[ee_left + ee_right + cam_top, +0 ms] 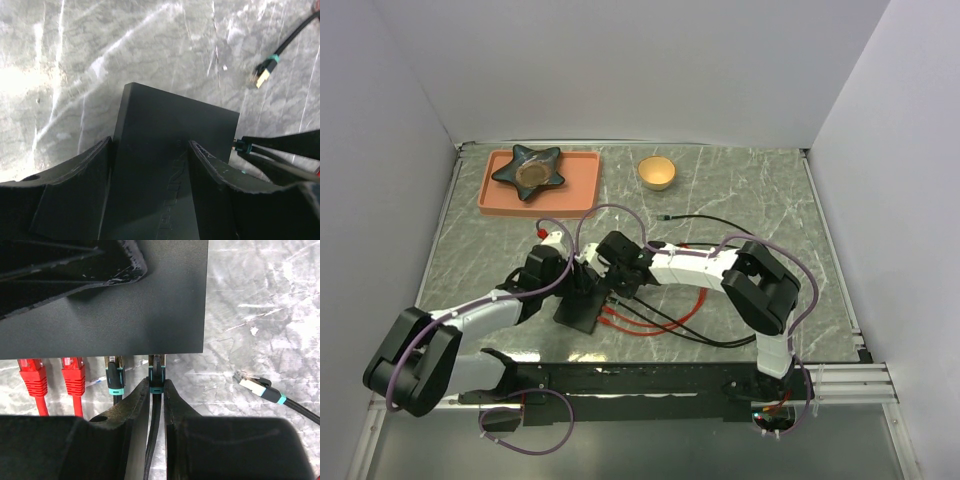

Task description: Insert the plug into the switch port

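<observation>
Currently the right gripper (pixel 157 385) is closed tight on the plug (pixel 157 369), which is black with a teal collar. Its fingers pinch the plug from both sides just behind the nose. The plug's nose meets the switch port (pixel 158 356) on the long edge of the black box (pixel 150 315); depth of seating cannot be told. Along that edge, leftward in the right wrist view, sit another black plug (pixel 115 377) just beside, then two red plugs (pixel 32 374). A loose plug (pixel 251 385) lies on the marble table (pixel 260 300), apart from the box. The left gripper (pixel 150 145) is spread wide, grasping nothing: one finger (pixel 215 175) lies over the box top, the other runs along the box's side edge. In the top view the box sits between both arms, with the salmon tray (pixel 575 190) at the far side, well apart.
</observation>
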